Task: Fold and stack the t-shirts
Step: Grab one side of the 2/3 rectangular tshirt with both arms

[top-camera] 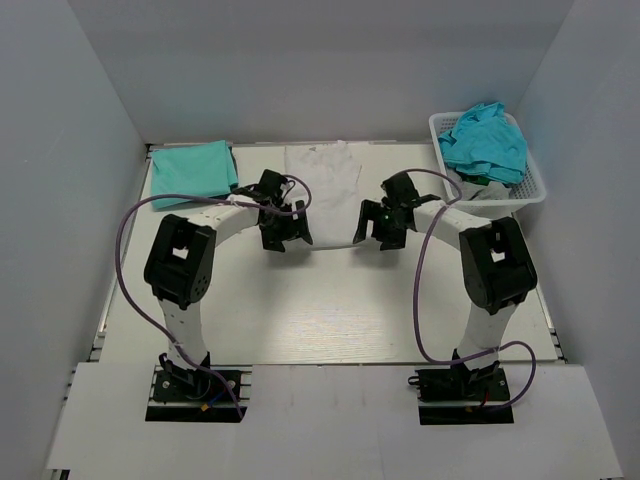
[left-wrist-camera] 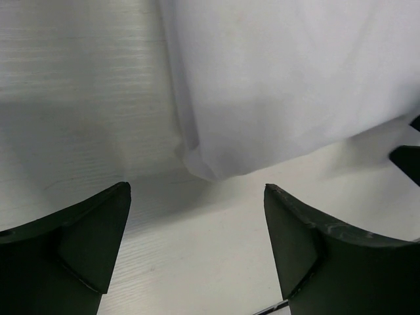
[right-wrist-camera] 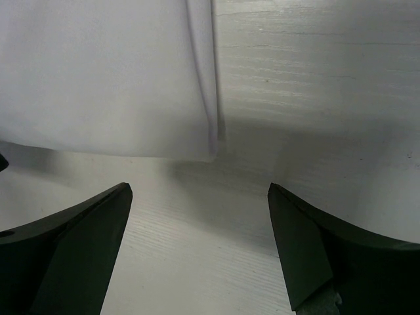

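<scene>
From above, the white t-shirt [top-camera: 325, 180] lies flat between a folded teal t-shirt [top-camera: 192, 168] and a basket [top-camera: 535, 188] of crumpled teal t-shirts [top-camera: 485, 140]. Your left wrist view shows the left gripper [left-wrist-camera: 197, 188], jaws apart, just short of a hem corner. Your right wrist view shows the right gripper [right-wrist-camera: 197, 187] likewise at the other corner.

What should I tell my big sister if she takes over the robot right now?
Left gripper: open, empty, at the white t-shirt's near left corner.
Right gripper: open, empty, at its near right corner.
Done: one folded teal t-shirt lies back left.
Left: fold the white one, stack it, then do the teal t-shirts crumpled in the basket.
</scene>
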Controlling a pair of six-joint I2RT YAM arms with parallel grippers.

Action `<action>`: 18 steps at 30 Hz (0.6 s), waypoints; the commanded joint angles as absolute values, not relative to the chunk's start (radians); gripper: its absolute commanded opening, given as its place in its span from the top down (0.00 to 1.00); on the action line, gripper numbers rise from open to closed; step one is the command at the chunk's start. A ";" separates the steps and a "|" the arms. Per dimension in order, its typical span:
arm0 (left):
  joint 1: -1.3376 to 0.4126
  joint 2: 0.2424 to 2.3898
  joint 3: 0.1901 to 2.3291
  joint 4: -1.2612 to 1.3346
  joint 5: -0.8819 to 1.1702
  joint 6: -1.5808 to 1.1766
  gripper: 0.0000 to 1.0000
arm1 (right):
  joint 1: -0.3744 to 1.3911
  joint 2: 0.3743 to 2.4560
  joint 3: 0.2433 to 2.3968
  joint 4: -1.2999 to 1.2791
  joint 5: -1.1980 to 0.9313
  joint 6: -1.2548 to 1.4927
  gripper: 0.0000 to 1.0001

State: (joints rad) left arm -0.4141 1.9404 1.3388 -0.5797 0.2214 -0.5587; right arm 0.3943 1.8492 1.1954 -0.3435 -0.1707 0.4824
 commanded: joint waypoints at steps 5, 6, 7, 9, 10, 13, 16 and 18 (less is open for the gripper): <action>-0.403 1.920 1.425 -0.584 0.207 -0.577 0.08 | 0.407 1.864 1.253 -0.385 -0.095 0.479 0.10; -0.403 1.934 1.425 -0.595 0.207 -0.577 0.08 | 0.407 1.862 1.252 -0.388 -0.092 0.482 0.10; -0.403 1.948 1.425 -0.595 0.207 -0.577 0.09 | 0.407 1.865 1.256 -0.388 -0.087 0.485 0.10; -0.403 1.970 1.425 -0.607 0.186 -0.586 0.13 | 0.403 1.870 1.262 -0.397 -0.077 0.485 0.10; -0.403 1.970 1.414 -0.607 0.164 -0.598 0.15 | 0.406 1.873 1.269 -0.402 -0.071 0.488 0.10; -0.414 1.982 1.396 -0.617 0.118 -0.607 0.25 | 0.411 1.893 1.285 -0.426 -0.032 0.497 0.10; -0.414 2.000 1.385 -0.626 0.107 -0.607 0.36 | 0.420 1.917 1.299 -0.433 -0.041 0.497 0.12; -0.414 2.011 1.370 -0.626 0.107 -0.607 0.39 | 0.425 1.927 1.298 -0.427 -0.041 0.500 0.15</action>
State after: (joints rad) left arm -0.4088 2.0018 1.3949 -0.6067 0.1474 -0.6029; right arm 0.4110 1.9053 1.2701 -0.4076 -0.0612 0.4911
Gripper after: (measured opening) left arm 0.619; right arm 0.856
